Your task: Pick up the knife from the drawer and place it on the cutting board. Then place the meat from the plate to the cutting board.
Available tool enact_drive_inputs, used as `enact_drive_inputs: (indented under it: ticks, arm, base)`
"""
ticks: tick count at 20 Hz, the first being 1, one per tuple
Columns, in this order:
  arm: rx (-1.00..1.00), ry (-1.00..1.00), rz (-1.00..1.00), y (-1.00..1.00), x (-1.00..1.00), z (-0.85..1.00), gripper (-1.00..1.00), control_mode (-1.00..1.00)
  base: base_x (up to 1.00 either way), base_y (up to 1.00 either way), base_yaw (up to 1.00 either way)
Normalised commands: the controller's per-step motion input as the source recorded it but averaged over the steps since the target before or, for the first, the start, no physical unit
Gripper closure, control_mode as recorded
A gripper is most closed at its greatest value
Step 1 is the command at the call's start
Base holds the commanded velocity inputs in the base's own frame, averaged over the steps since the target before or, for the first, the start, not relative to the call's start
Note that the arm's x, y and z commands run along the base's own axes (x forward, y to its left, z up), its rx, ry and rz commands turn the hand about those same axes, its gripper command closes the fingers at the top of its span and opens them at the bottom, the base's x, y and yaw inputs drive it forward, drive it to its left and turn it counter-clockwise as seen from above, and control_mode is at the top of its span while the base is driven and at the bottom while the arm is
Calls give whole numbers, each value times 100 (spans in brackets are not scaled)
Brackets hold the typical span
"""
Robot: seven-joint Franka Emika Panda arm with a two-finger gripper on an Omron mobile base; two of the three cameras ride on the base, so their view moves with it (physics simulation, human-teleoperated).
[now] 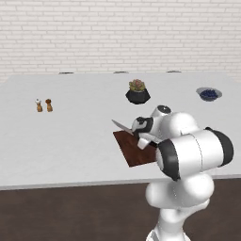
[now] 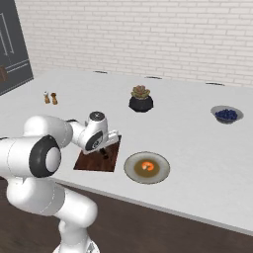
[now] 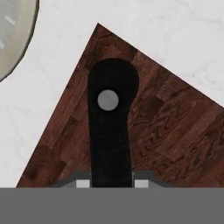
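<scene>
While the gripper (image 3: pixel 112 183) hangs over the cutting board (image 3: pixel 170 127), its two fingers are clenched on the knife (image 3: pixel 110 127), whose black handle rises between the fingertips (image 3: pixel 82 183) in the hand view. The handle has a small silver rivet near its rounded end and sits above the dark reddish wood.

Far left of the fingers in the left base view stand two small shakers (image 1: pixel 44 105), well apart from everything else on the white counter (image 1: pixel 70 141). Nearer, the knife's silver blade (image 1: pixel 123 126) pokes out to the left of the gripper (image 1: pixel 143 141), its point past the board's far left corner. The cutting board (image 1: pixel 136 153) lies directly under the fingers near the counter's front edge. Beyond the fingers, further back on the counter, sits a black pot with a plant (image 1: pixel 138 92). Far to the right of that is a small pale grey bowl of dark blue berries (image 1: pixel 208 94).

In the right base view, the gripper (image 2: pixel 104 150) points down at the cutting board (image 2: pixel 94 160). Just right of the fingers, beside the board but apart from it, lies the plate (image 2: pixel 147 168), and the meat (image 2: pixel 147 166) rests at its centre. The plate's pale rim (image 3: pixel 17 39) also shows at the upper left corner of the hand view.
</scene>
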Motion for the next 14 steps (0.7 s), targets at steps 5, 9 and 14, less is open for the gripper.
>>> enact_drive_inputs:
  ticks: [5,9,14]
  arm:
    - [0,1,0,0,28,-28,100,-100]
    - [0,3,-2,0,1,-32,100,-100]
    - [0,0,-2,-29,1,-10,100,-100]
  base:
    - [0,0,0]
    - [0,0,0]
    - [0,0,0]
